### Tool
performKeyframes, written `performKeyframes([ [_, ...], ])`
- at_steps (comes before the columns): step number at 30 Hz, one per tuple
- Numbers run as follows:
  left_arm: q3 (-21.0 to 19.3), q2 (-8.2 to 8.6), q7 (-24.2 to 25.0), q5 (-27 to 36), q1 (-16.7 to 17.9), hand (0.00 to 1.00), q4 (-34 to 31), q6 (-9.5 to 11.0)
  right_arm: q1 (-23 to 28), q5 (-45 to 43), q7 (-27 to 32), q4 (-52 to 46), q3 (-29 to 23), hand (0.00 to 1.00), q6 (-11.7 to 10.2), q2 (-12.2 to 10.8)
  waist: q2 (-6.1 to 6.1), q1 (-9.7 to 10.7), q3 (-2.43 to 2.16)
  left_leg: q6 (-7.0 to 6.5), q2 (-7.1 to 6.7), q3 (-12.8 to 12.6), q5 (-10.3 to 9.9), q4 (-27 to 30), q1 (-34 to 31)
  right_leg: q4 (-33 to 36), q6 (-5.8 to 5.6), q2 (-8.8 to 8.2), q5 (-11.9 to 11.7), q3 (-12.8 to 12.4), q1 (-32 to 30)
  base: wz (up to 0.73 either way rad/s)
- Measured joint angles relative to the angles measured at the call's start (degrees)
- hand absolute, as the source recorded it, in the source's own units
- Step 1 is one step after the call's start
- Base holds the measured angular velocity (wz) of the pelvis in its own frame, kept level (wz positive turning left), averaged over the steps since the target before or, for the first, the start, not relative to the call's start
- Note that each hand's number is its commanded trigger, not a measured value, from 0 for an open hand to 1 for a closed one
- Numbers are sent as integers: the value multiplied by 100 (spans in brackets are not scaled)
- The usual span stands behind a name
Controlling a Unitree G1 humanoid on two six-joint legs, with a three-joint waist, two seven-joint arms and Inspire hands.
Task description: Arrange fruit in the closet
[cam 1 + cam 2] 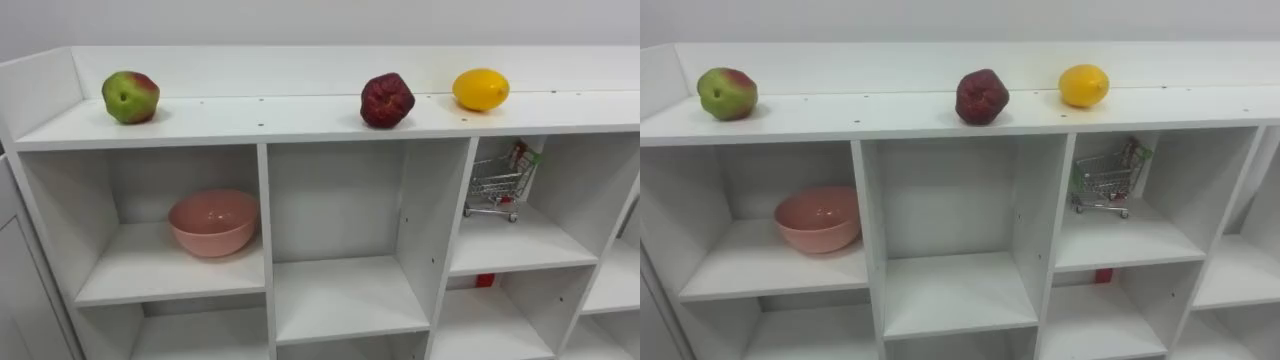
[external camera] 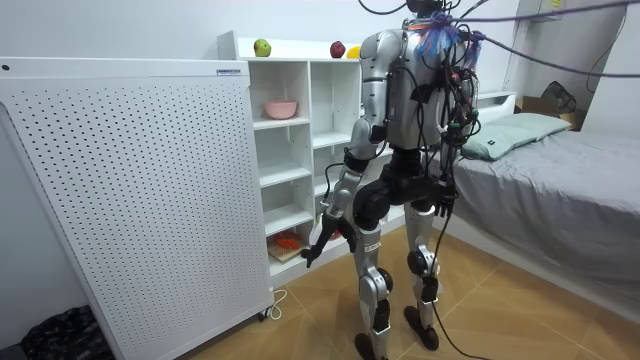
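Three fruits sit on the top board of the white closet (image 1: 300, 118): a green-and-red apple (image 1: 130, 97) at the left, a dark red apple (image 1: 386, 100) in the middle and a yellow lemon (image 1: 480, 89) just right of it. I stand upright facing the closet, close to it. My left hand (image 2: 318, 240) hangs low at my side with relaxed fingers and holds nothing. My right hand (image 2: 441, 205) is down by my hip.
A pink bowl (image 1: 213, 222) stands in the upper left compartment and a small toy shopping cart (image 1: 495, 185) in the upper right one. A white perforated panel (image 2: 130, 190) stands left of the closet in the room view, and a bed (image 2: 560, 170) is on the right.
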State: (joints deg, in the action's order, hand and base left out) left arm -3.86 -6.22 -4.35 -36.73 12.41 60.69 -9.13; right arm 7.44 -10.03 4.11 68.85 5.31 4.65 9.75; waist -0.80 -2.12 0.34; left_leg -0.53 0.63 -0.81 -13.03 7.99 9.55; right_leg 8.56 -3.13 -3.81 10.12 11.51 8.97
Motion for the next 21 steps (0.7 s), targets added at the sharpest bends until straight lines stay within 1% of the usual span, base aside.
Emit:
performKeyframes([
  [5,20,3,12,29,7,0,1,1,1,341,86,-2,5,0,-32,2,-13,-14,-6,1,-5,-38,-1,29,-43,0,6,1,4,-53,-32,0],
  [8,15,5,0,22,7,0,55,9,36,832,160,1,0,0,-41,2,-35,8,-19,0,-12,-11,-1,51,-37,-5,7,-2,4,-45,-3,3],
  [10,-13,4,-3,10,16,0,53,90,45,1251,251,2,-59,0,-51,-6,-35,22,-18,0,-12,-7,-1,66,-36,-4,7,-2,4,-36,8,0],
  [11,-19,5,-4,10,22,0,40,109,46,1329,268,1,-108,0,-78,-9,-40,24,-17,0,-12,-7,-1,68,-37,-2,7,-2,4,-35,8,0],
  [13,-50,2,-41,7,40,0,-10,240,37,1479,291,-96,-375,0,-226,-14,-37,38,-18,0,-12,-9,-1,78,-38,7,8,-5,3,-31,8,0],
  [14,-51,0,-66,6,40,0,-10,273,37,1485,299,-163,-446,0,-259,-14,-35,41,-20,0,-13,-9,-1,78,-37,7,8,-6,3,-31,9,0],
  [16,-52,-11,-212,18,98,0,3,373,21,1502,368,-412,-599,0,-419,-5,-43,38,-21,0,-14,-10,0,78,5,11,8,-6,3,-31,54,0],
  [17,-57,-11,-248,30,113,0,3,405,20,1518,382,-506,-650,0,-439,-6,-41,39,-20,0,-14,-10,0,78,12,10,8,-6,3,-29,61,0],
  [18,-82,-12,-281,39,150,0,-26,464,27,1554,419,-805,-727,0,-453,-2,-58,33,-18,0,-15,-16,0,74,8,9,8,-7,3,-34,49,0],
  [19,-100,-16,-283,63,180,0,-77,478,31,1629,476,-1187,-796,0,-455,1,-71,38,-14,0,-15,-22,0,71,-2,8,8,-8,3,-34,34,-3],
  [21,-205,-17,-283,84,247,0,-124,506,25,1741,559,-1776,-903,0,-482,1,-108,36,-22,0,-14,-15,0,68,-2,4,8,-7,4,-36,25,0],
])
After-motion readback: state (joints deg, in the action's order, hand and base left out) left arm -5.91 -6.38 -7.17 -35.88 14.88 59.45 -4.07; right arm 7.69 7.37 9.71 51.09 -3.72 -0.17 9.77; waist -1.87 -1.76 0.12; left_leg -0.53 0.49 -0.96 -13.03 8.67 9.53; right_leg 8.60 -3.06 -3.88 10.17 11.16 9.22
